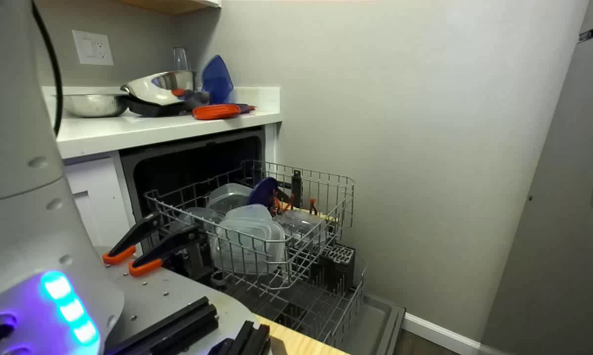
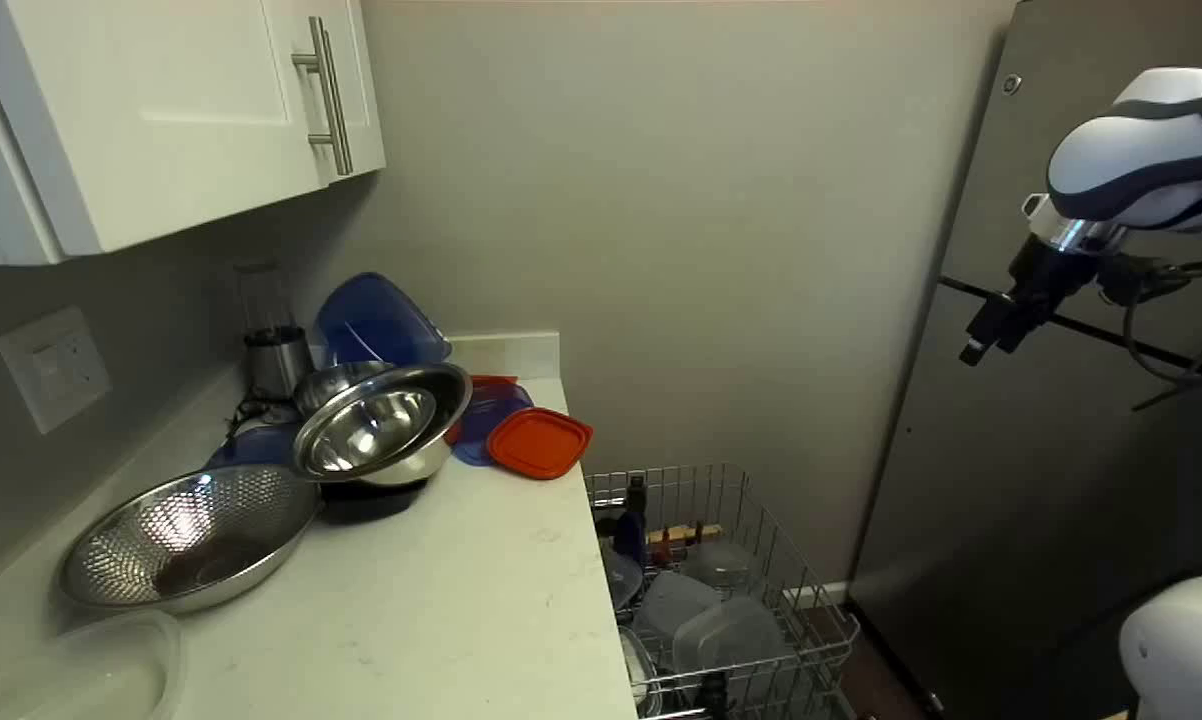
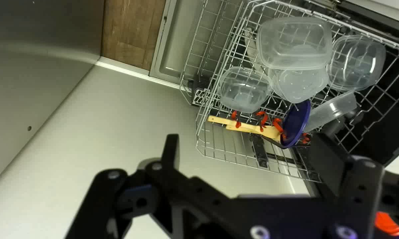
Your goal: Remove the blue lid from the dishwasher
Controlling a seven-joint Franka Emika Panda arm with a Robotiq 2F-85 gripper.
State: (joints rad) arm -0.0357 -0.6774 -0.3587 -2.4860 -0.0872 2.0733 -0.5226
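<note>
shows blue lid [image 3: 295, 124] on edge, tilted, in upper rack [image 1: 333, 190] of dishwasher [image 1: 203, 162], at 3 o'clock from wrist-view ctr; prob. stood thus to drain. has clear container [image 3: 332, 111] just beside at 2 o'clock (contact unclear), wooden utensils [image 3: 251, 127] at 9. incl. claw [image 3: 247, 149] w/ fingers [image 3: 170, 151] spread wide, nothing btwn, prob. in prep for a grasp. in an exterior view, shows arm [image 2: 1141, 165] at 2 o'clock, well apart from rack, poss. held high to clear rim. next, likely calls for lowering, then pinching lid's thin edge w/o snagging utensils.
</note>
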